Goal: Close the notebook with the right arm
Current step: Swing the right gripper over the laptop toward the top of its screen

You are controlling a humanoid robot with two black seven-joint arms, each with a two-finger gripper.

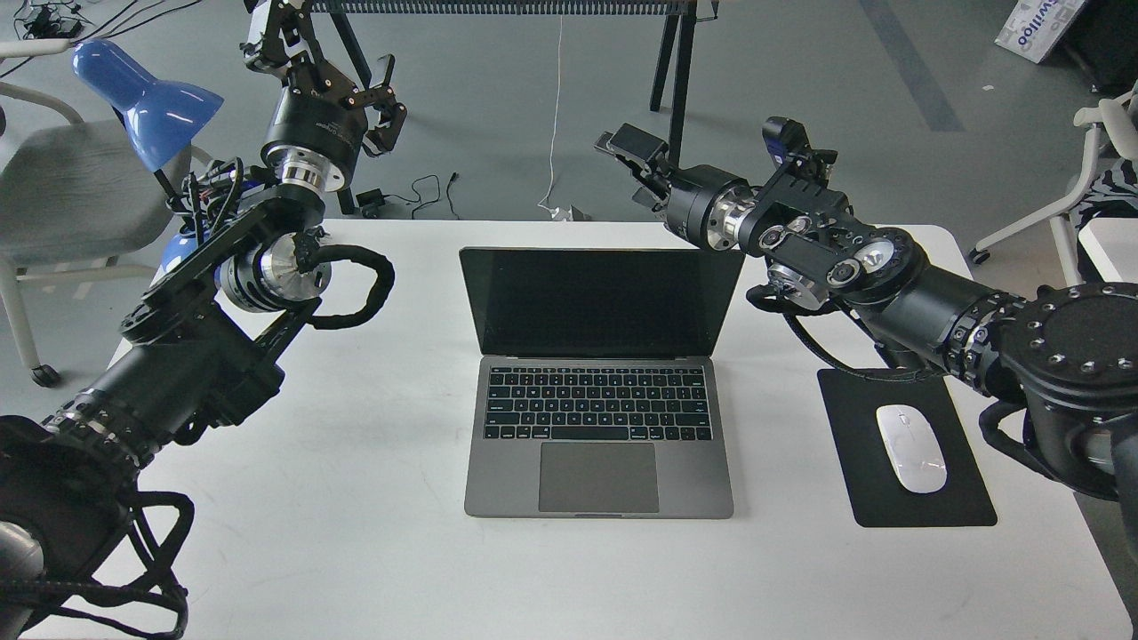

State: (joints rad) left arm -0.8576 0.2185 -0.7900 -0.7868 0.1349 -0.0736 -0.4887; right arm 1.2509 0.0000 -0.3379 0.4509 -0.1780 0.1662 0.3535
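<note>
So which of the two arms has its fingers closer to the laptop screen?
The right arm: its gripper hangs just beyond the top right corner of the laptop screen. The left gripper is raised farther off, near the blue lamp.

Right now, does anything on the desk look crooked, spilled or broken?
Nothing stands out. The notebook sits open and square on the table, the white mouse lies on its mouse pad, and no spill or damage shows.

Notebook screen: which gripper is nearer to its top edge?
Right. The right gripper hangs just above and behind the top right corner of the notebook. The left gripper is raised farther off, beyond the top left corner.
</note>
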